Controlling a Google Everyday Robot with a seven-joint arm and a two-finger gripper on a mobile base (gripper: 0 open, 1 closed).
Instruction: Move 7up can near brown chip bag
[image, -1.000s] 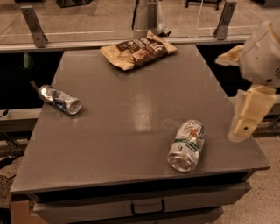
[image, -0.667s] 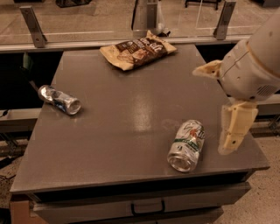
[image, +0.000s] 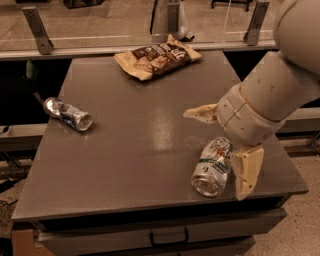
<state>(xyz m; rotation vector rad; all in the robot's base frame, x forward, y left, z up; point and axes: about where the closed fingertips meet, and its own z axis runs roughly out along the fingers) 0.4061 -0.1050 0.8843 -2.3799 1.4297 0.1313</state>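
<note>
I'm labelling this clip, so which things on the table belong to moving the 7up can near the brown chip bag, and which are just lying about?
Part of the job:
7up can, on its side at front right
brown chip bag, at the back edge
gripper, open, right at the 7up can

Just lying about:
crushed can, near the left edge

The gripper (image: 214, 156) hangs over the front right part of the table (image: 125, 160), its two fingers (image: 247, 170) spread wide. They are cream-coloured, flat and taper to blunt tips. Behind them sits a white, rounded wrist (image: 240, 120) ringed by a thin dark seam. Above it rises a thick, smooth white arm (image: 280, 85) of bulging cylindrical segments.
</note>
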